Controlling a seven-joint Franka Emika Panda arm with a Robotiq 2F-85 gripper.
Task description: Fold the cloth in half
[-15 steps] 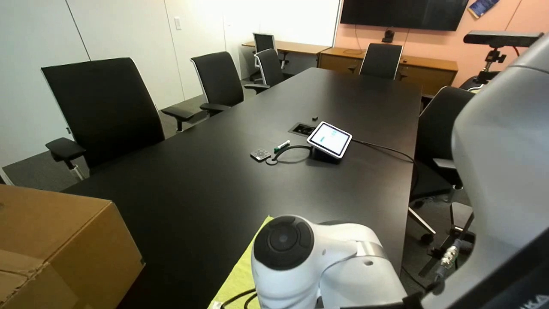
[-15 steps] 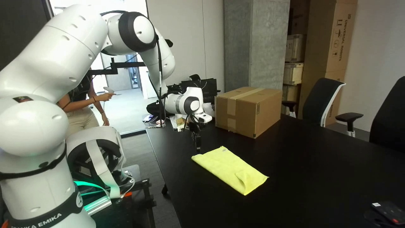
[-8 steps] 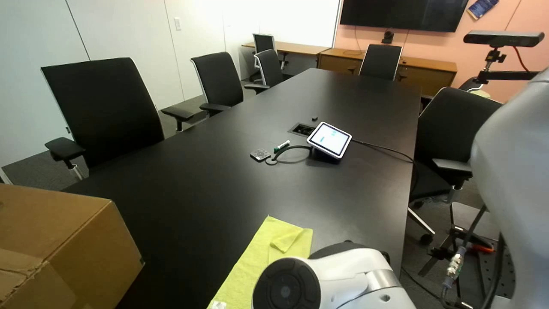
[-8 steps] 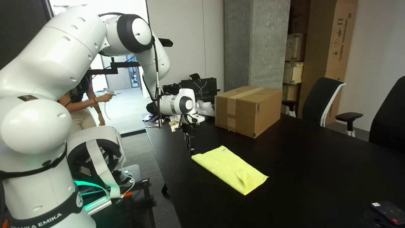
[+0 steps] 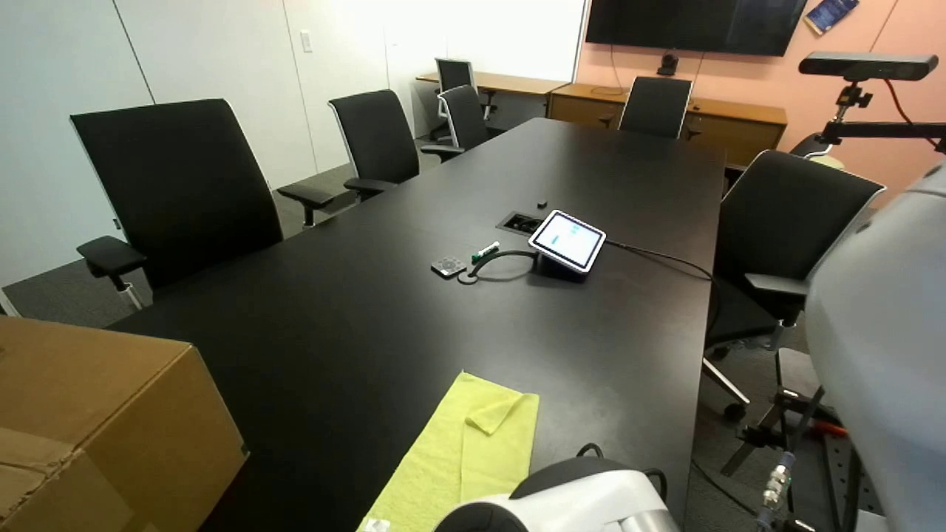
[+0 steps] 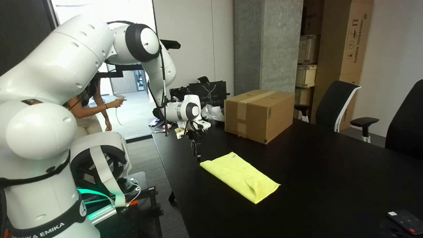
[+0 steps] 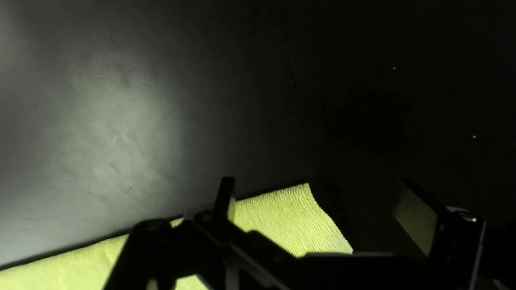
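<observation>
The yellow-green cloth lies flat on the dark table as a long strip in both exterior views [image 5: 451, 458] [image 6: 239, 177]. A small flap is turned over at the end far from my gripper, and a white tag shows at the other end. My gripper [image 6: 198, 156] points down beside the cloth's near corner, low over the table. In the wrist view my gripper [image 7: 324, 201] is open, and a corner of the cloth [image 7: 278, 217] shows between the fingers, nearer one finger. Nothing is held. Whether the fingertips touch the table cannot be told. The rest of the cloth is partly hidden by the gripper.
A brown cardboard box [image 6: 261, 115] stands on the table [image 6: 317, 185] beyond the cloth. A tablet on a stand [image 5: 567, 240], a marker [image 5: 485, 252] and a small remote [image 5: 448, 267] lie farther along the table. Black chairs [image 5: 177, 192] line the sides. A person [image 6: 94, 109] stands behind the arm.
My arm has moved back from over the cloth to just beside its near corner and is slightly lower, uncovering more of the cloth. The cloth has not moved.
</observation>
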